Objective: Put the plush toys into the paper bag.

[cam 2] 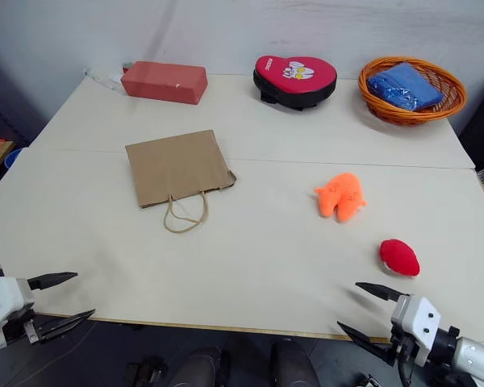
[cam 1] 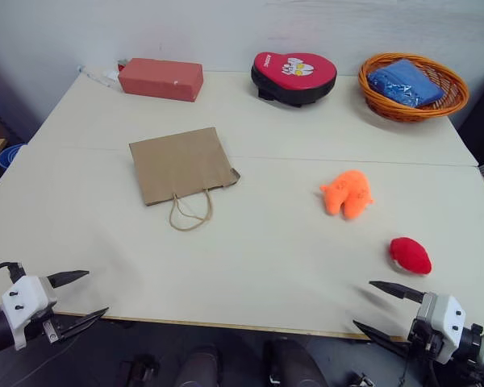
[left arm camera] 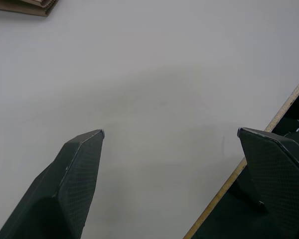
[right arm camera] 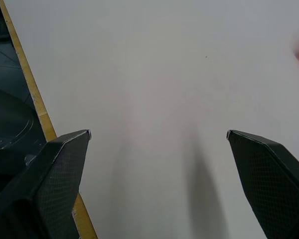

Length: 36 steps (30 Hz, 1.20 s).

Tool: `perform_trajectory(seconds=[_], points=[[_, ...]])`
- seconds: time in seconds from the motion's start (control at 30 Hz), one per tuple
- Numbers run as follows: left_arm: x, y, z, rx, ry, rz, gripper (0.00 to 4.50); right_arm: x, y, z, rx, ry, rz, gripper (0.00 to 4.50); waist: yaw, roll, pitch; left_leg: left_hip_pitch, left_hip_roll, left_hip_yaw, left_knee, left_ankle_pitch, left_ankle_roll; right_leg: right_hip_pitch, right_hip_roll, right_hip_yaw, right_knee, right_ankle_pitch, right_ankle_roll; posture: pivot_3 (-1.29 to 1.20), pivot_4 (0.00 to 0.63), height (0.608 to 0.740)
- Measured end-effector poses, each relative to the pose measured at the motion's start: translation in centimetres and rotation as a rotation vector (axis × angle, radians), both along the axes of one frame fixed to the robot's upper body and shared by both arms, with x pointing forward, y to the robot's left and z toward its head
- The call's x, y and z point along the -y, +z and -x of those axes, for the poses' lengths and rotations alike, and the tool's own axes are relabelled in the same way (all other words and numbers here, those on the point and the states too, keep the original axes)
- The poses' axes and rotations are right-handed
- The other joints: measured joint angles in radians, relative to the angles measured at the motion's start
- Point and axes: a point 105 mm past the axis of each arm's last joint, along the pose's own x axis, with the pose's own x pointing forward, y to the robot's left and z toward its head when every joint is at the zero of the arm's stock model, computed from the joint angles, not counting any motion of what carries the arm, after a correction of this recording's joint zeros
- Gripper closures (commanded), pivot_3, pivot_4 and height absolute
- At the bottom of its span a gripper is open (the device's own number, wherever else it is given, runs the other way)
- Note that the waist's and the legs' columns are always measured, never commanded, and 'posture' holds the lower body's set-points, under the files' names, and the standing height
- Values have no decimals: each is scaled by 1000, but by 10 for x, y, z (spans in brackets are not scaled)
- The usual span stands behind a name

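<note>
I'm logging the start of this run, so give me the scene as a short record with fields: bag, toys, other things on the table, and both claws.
bag: flat brown kraft paper bag with cord handles, lying on the white table, left of centre
toys: fuzzy orange plush animal right of centre; small red plush blob nearer the right front edge; both outside the bag
far edge: red rectangular box, glossy red heart-shaped case, orange wicker basket holding a blue cloth bundle
left claw: open, empty, at the front edge
right claw: open, empty, at the front edge near the red blob
</note>
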Motion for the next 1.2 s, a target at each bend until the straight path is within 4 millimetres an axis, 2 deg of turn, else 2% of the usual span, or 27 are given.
perform_trajectory(seconds=[0.13, 0.37, 0.47, 0.53, 0.67, 0.8, 0.93, 1.03, 1.1, 1.2], points=[[-2, 1, 0, -30, 0, -4, 0, -3, 0, -1, 12, 8, -1, 29, 0, 0, 0, 0, 0, 0, 0, 0, 0, 0, 0, 0, 0, 0, 0, 0, 150, 740], [1, 8, -9, -54, 25, 111, 0, -6, -1, -3, 16, 2, -24, 29, 0, 0, 0, 0, 0, 0, 0, 0, 0, 0, 0, 0, 0, 0, 0, 0, 150, 740], [7, 22, -22, -34, 10, 154, 0, -12, 3, -10, 46, -36, -84, 29, 0, 0, 0, 0, 0, 0, 0, 0, 0, 0, 0, 0, 1, 0, 0, 0, 150, 740], [13, 34, -31, -7, -17, 159, 0, -22, 14, -15, 87, -35, -158, 29, 0, 0, 0, 0, 0, -1, 0, 0, -1, 0, 0, -1, 1, 0, 0, 0, 150, 740], [30, 54, -55, 42, -78, 184, 0, -46, 48, -28, 168, -9, -339, 29, 0, 1, 1, 0, 0, -1, 0, 1, -2, -1, 0, -1, 2, 0, 0, 0, 150, 740], [47, 57, -79, 44, -137, 132, 0, -57, 77, -42, 296, -15, -404, 29, -1, 1, 1, 0, 0, -1, 0, 4, -8, -2, 1, -1, 2, 0, 0, 0, 150, 740], [66, 70, -102, 75, -217, -19, 0, -63, 87, -46, 369, -6, -395, 29, 2, 1, 1, -2, -1, -1, 0, 4, -8, -3, 1, -1, 2, 0, 0, 0, 150, 740], [87, 83, -117, 105, -287, -61, 0, -65, 91, -48, 398, -12, -393, 29, 2, 1, 1, -6, -1, -2, 2, 4, -8, -5, 1, -2, 3, 0, 1, 0, 150, 740], [98, 83, -125, 99, -330, -81, 0, -65, 90, -48, 396, -18, -387, 29, 2, 1, 1, -7, -1, -1, 3, 4, -8, -7, 1, -2, 8, 1, 1, 0, 150, 740], [113, 72, -143, 81, -358, -86, 0, -70, 89, -50, 393, -9, -387, 29, -1, 1, 1, -8, -1, 0, 4, 5, -8, -10, 2, -1, 9, 1, 1, 0, 150, 740]])
